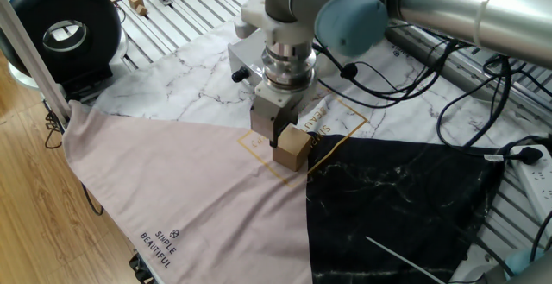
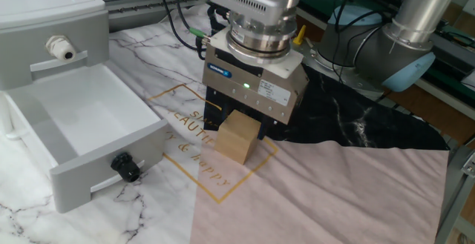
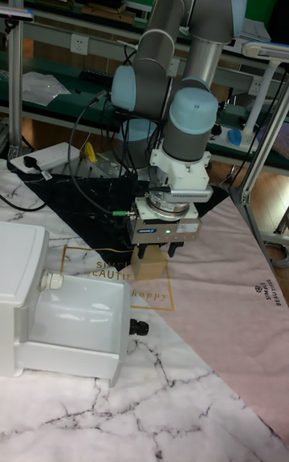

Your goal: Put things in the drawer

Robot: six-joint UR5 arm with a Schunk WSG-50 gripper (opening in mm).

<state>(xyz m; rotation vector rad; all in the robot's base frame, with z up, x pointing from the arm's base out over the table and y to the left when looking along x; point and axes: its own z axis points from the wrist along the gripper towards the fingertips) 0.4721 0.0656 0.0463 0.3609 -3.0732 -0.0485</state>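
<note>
Right now the gripper point(image 2: 239, 131) is down at the cube point(image 2: 237, 137), pointing straight down, fingers point(image 1: 278, 134) dropping on either side of it. Jaws look spread a bit wider than the cube; can't tell whether the pads are touching its faces or just flanking them. Cube sits flat on the cloth point(image 1: 190, 180), not lifted. Green light is lit on the gripper body in the other fixed view.

Cube is tan, standing inside the gold printed square point(image 2: 194, 140), right where the pink, black and marble parts of the cloth meet, near the middle of the desk point(image 1: 172, 16).

Drawer point(image 2: 82, 129) is pulled open, well to the side of the cube, apart from it, black knob point(image 2: 125, 167) on its front facing out. Inside is white and I see nothing in it. It belongs to the white cabinet point(image 2: 44, 21), which has a white cable fitting point(image 2: 59, 47) on the face above the drawer.

Arm point(image 3: 181, 53) rises behind the gripper, cables point(image 1: 414, 68) trailing over the marble part toward the far edge. Black round device point(image 1: 60, 29) sits at the far left corner in one fixed view, with a few tiny wooden blocks point(image 1: 136, 4) on the slatted top near it.
</note>
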